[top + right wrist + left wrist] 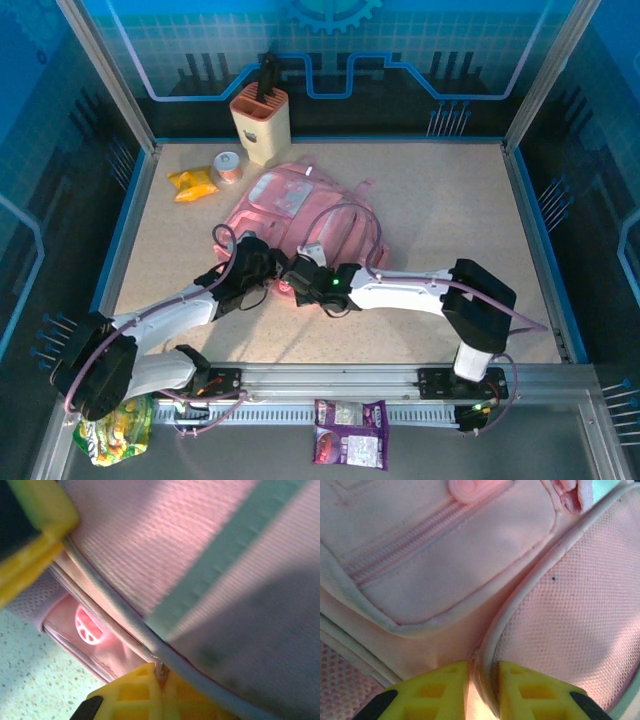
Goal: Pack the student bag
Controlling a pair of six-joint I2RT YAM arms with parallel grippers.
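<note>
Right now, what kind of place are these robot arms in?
Probably a robot practice booth, not a real room: blue printed walls on a metal frame, a left arm and right arm bolted to a rail, and props like the student bag and a knife block.

The student bag (pixel 305 215) lies at the middle of the counter (pixel 450 220). Behind it, near the far edge, stands a slotted holder (pixel 260 125). A small roll (pixel 229 166) sits just to the holder's front left, and a snack packet (pixel 193 183) lies left of the roll. The left claw (pixel 252 268) and right claw (pixel 300 272) sit side by side at the bag's near edge. In front of the base rail (pixel 330 380) lies a pouch (pixel 350 432), with a second packet (pixel 115 428) at the near left corner.
</note>
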